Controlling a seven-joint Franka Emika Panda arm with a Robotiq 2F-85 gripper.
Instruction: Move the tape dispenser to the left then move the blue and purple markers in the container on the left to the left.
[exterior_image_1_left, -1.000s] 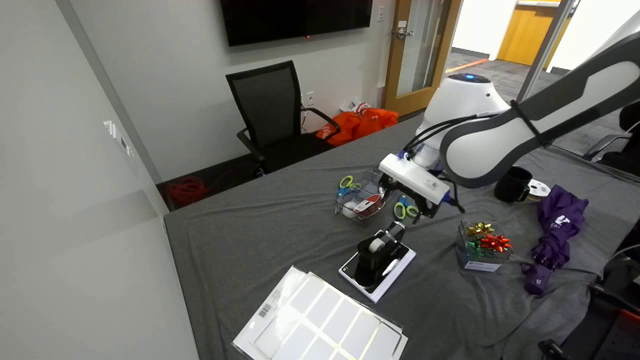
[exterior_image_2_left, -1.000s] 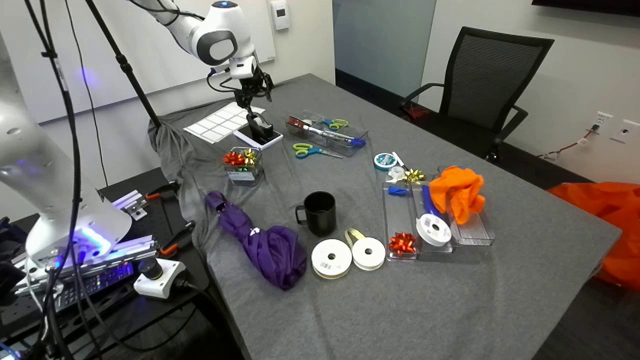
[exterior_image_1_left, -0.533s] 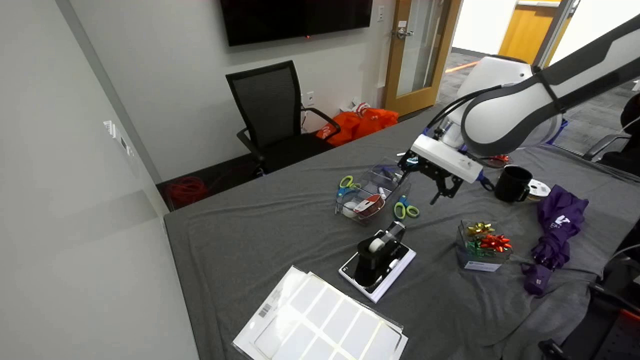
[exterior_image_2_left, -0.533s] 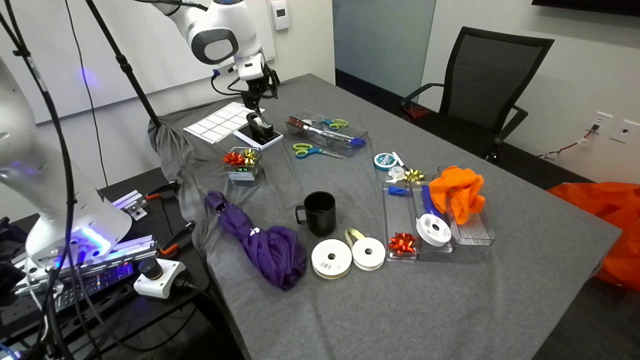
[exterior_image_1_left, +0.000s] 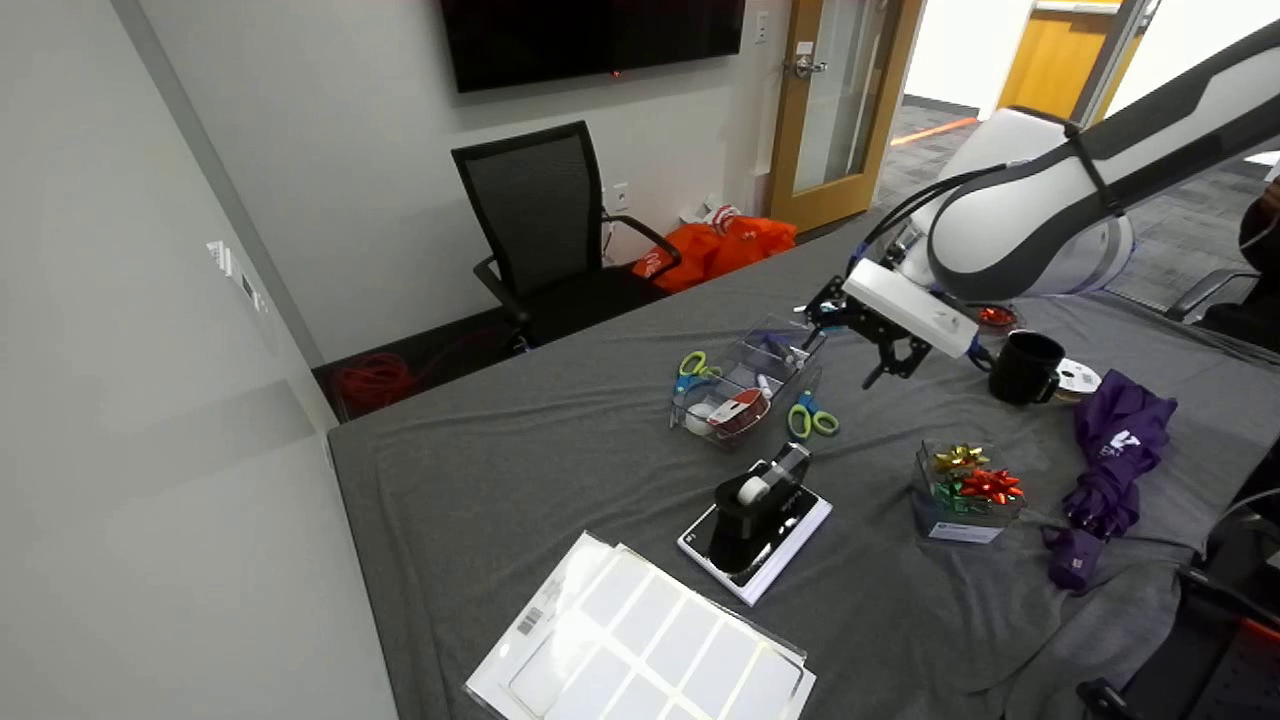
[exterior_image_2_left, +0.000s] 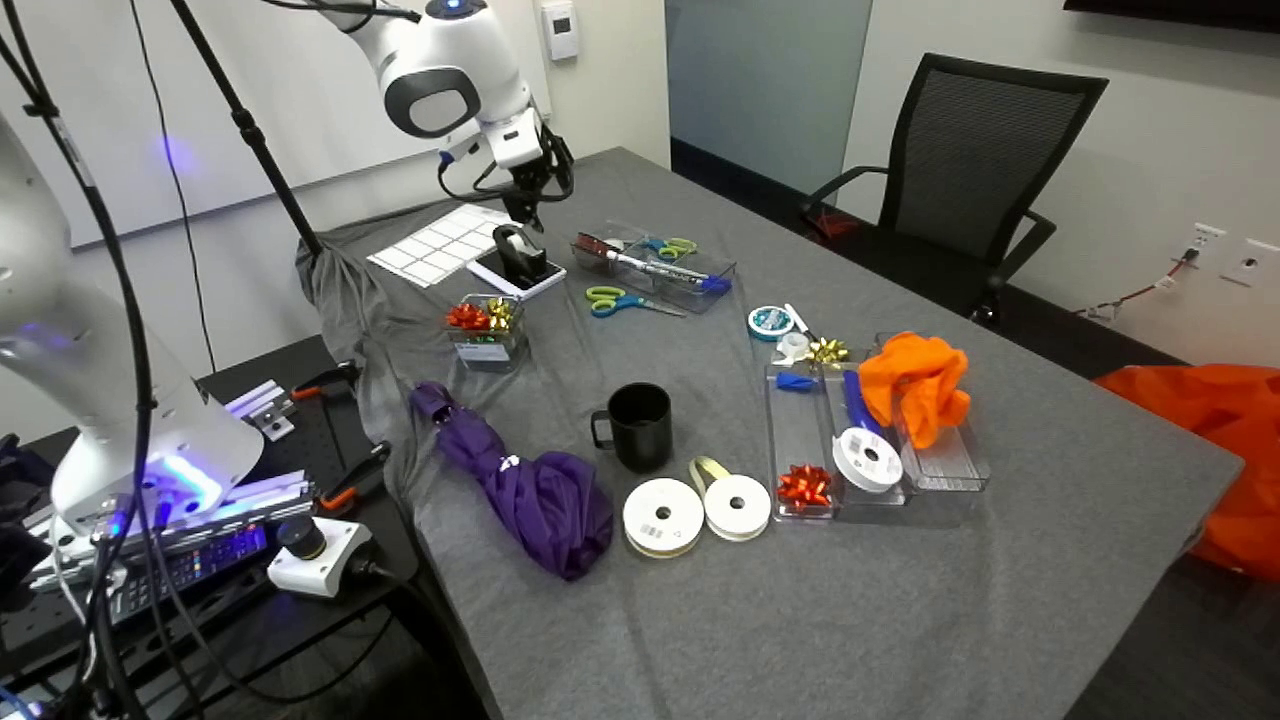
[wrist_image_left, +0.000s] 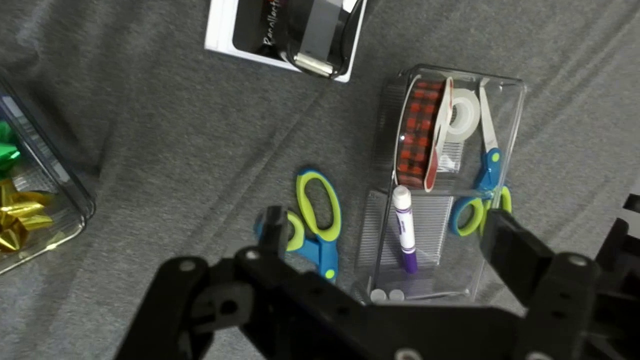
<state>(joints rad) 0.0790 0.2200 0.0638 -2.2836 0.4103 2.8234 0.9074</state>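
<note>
Gray desk (exterior_image_2_left: 1050, 580), with the clear container (wrist_image_left: 440, 235) on it framed by spread fingers (wrist_image_left: 517, 255) in the wrist view; nothing is held. Near the container, a flat slab (exterior_image_1_left: 788, 553) is topped by the tape dispenser (exterior_image_1_left: 740, 515); its move is judged probably done, markers next. For the purple marker (wrist_image_left: 406, 227) inside the container, fingers should be turned across its length, narrowed, lowered between walls, closed mid-body. Blue marker (exterior_image_2_left: 715, 284) apparently placed at the container's end opposite the ribbon spool (wrist_image_left: 419, 135). Might be snagged: that spool, loose scissors (wrist_image_left: 328, 255) just beside the container.
</note>
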